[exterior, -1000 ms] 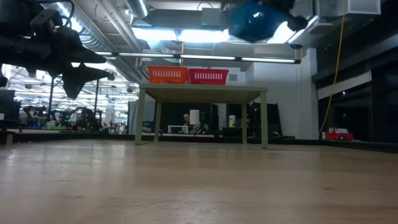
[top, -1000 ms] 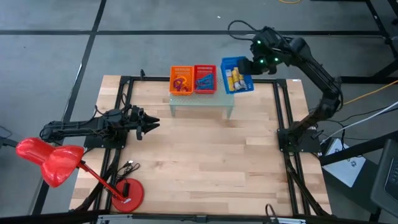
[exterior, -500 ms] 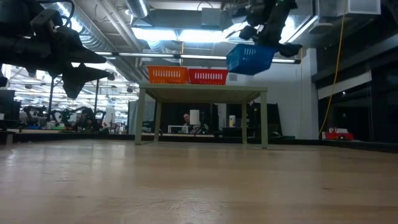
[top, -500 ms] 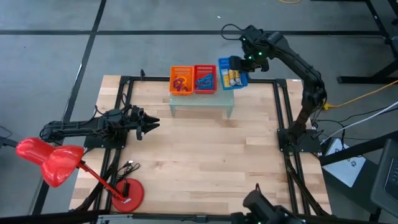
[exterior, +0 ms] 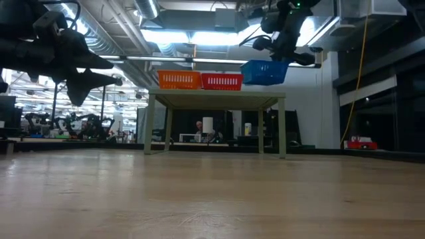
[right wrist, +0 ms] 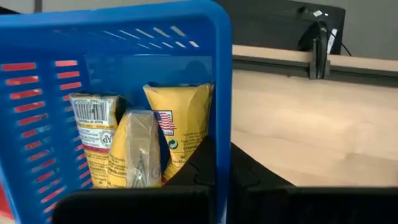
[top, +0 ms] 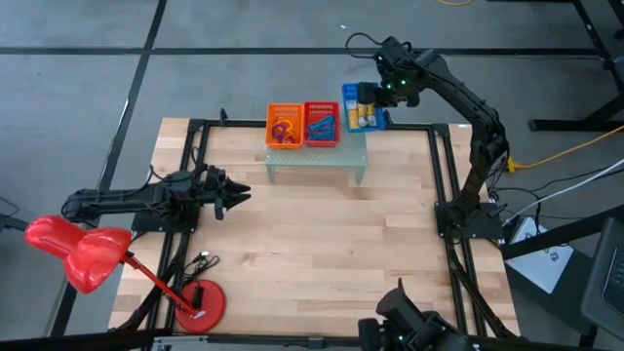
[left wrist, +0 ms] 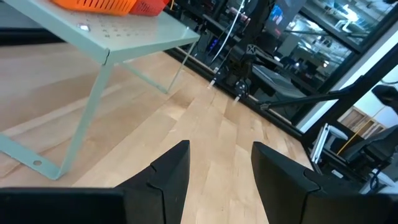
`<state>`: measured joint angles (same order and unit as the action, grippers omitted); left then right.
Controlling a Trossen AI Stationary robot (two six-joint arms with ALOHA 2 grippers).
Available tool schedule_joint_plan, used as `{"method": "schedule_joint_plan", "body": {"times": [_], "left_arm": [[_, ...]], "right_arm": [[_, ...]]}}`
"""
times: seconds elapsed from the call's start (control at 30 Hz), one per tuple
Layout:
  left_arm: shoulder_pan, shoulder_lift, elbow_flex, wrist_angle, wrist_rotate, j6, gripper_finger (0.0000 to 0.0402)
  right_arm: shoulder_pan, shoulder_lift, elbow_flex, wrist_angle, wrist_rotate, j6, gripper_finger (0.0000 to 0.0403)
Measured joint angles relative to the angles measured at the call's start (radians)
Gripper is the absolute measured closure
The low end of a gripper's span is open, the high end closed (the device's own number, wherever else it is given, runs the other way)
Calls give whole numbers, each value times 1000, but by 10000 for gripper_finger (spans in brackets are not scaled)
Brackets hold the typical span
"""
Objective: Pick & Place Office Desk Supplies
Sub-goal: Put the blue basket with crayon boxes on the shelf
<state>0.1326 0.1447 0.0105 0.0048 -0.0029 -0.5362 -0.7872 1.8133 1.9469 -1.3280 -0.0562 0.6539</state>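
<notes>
Your right gripper [top: 382,93] pinches the rim of the blue basket [top: 359,105], holding it level just beside the red basket [top: 321,124] at the far right end of the small green stand [top: 317,161]. Yellow packets [right wrist: 134,146] stand inside it. The red basket holds blue clips [top: 320,126]; the orange basket [top: 285,125] holds rings [top: 283,131]. Your left gripper [top: 234,194] hovers spread over the table [top: 322,253].

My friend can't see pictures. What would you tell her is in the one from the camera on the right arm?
The right gripper is shut on the rim of a blue basket, seen close up. Inside stand yellow packets, one with a barcode label. Past the basket lies the wooden table.
</notes>
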Motion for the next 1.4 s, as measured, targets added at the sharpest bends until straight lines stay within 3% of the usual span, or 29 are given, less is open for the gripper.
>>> {"method": "schedule_joint_plan", "body": {"times": [0.47, 1.4], "left_arm": [[0, 52, 0, 0, 0, 0, 233], [0, 52, 0, 0, 0, 0, 233]], "right_arm": [[19, 80, -1, 10, -34, 33, 401], [19, 82, -46, -41, -54, 71, 401]]}}
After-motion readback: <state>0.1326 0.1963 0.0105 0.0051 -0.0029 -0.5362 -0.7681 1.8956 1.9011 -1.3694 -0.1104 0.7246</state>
